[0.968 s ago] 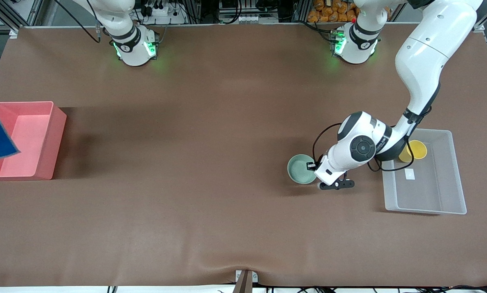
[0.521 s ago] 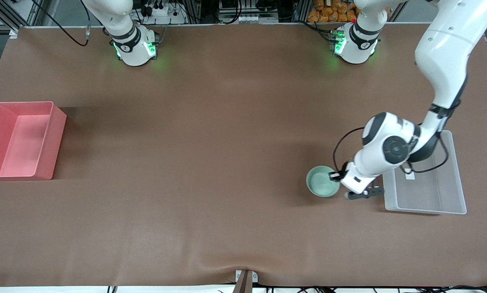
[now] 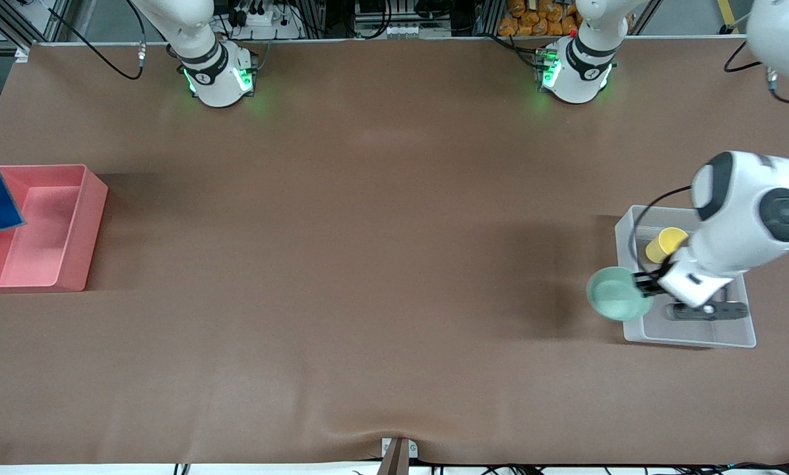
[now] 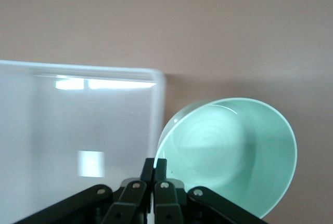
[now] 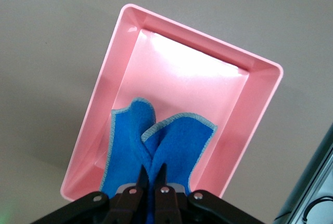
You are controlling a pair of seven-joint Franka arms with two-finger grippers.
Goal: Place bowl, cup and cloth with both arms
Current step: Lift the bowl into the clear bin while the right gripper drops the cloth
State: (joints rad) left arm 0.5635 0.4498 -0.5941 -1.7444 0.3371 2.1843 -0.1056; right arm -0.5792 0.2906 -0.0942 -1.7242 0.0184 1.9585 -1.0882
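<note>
Cup [image 3: 663, 244] already in clear bin [image 3: 744, 340]. Left gripper [image 4: 154, 171], jaws pinching bowl [image 3: 617, 294] rim, over bin edge. Right gripper [image 5: 151, 174], jaws pinching cloth [image 5: 156, 148], over pink bin [image 5: 171, 78]. Both drops left.

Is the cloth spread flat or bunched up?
Bunched: the cloth hangs in folds from the right gripper above the pink bin.

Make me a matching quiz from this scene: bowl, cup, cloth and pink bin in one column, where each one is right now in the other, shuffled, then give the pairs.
Things:
1. bowl
2. cup
3. cloth
4. pink bin

Places:
A. hanging from the right gripper over the pink bin
B. on the table at the right arm's end
C. pinched at its rim by the left gripper, at the clear bin's edge
D. lying inside the clear bin

Pairs: 1-C, 2-D, 3-A, 4-B
</note>
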